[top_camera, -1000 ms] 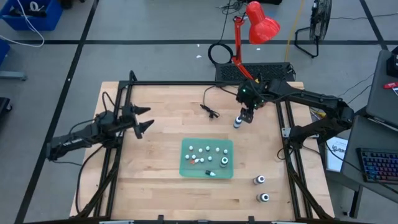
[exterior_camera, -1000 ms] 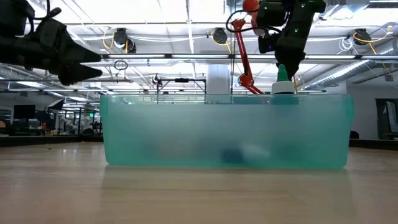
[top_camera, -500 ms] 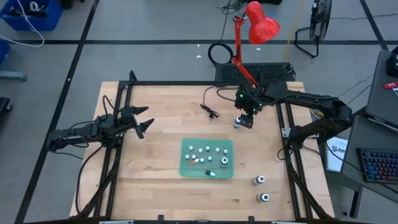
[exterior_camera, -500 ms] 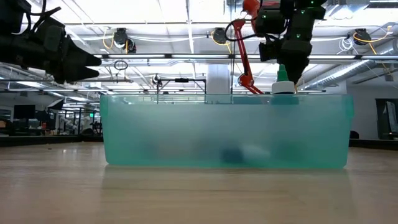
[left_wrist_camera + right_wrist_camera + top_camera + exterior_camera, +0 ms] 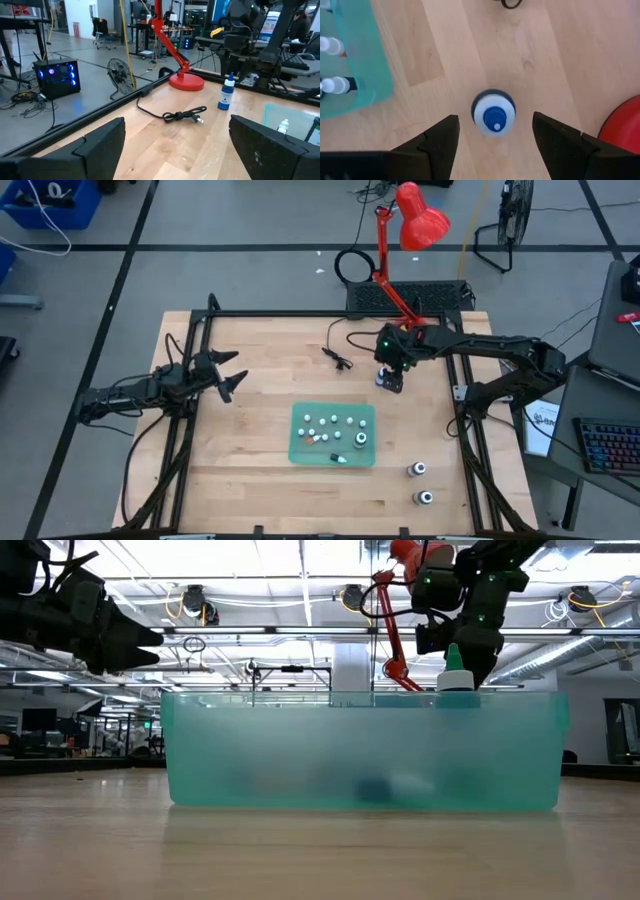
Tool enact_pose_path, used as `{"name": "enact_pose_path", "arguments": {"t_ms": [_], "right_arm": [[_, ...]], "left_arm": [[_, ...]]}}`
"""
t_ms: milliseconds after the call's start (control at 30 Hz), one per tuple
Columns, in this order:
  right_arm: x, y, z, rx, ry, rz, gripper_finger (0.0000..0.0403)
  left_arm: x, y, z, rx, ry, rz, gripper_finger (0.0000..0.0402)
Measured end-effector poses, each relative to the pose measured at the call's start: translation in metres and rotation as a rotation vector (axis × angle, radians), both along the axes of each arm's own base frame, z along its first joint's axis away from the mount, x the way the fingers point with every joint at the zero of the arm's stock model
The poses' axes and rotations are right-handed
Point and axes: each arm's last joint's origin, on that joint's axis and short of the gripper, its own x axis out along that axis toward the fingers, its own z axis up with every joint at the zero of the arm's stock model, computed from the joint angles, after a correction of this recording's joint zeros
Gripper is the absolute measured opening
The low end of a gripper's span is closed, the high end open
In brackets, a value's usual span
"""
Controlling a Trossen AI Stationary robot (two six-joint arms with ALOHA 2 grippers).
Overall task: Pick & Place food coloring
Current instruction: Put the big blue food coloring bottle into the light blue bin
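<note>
A blue bottle of food coloring with a white collar (image 5: 493,112) stands upright on the table beyond the green tray's (image 5: 296,450) far right corner; it also shows in the left wrist view (image 5: 226,94). My right gripper (image 5: 493,142) hangs open just above it, pointing steeply down, one finger on either side and clear of it. Several small white-capped bottles (image 5: 330,425) stand in the tray. Two larger bottles (image 5: 417,470) (image 5: 425,498) stand on the table near the right front. My left gripper (image 5: 235,372) waits open at the table's left.
A black cable (image 5: 337,358) lies on the table left of the blue bottle. A red desk lamp's base (image 5: 186,82) stands just past it at the far edge. Black frame rails (image 5: 462,395) run along both sides of the table.
My right gripper has come down toward the blue bottle, staying open. My left arm has swung slightly and its gripper has rolled a little, staying where it was.
</note>
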Motion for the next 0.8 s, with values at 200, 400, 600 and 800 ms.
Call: {"name": "enact_pose_path", "arguments": {"t_ms": [200,400,600,800], "right_arm": [[-0.001,0.0,-0.01,0.0,-0.018,-0.018,0.0238],[-0.001,0.0,-0.019,-0.009,-0.04,-0.022,0.0238],[0.002,-0.001,-0.018,-0.023,-0.067,-0.018,0.0234],[0.001,-0.001,-0.018,-0.023,-0.063,-0.017,0.0186]], "left_arm": [[0.0,0.0,0.0,0.0,0.0,0.0,0.0353],[0.0,0.0,0.0,0.0,0.0,0.0,0.0353],[0.0,0.0,0.0,0.0,0.0,0.0,0.0353],[0.0,0.0,0.0,0.0,0.0,0.0,0.0353]]}}
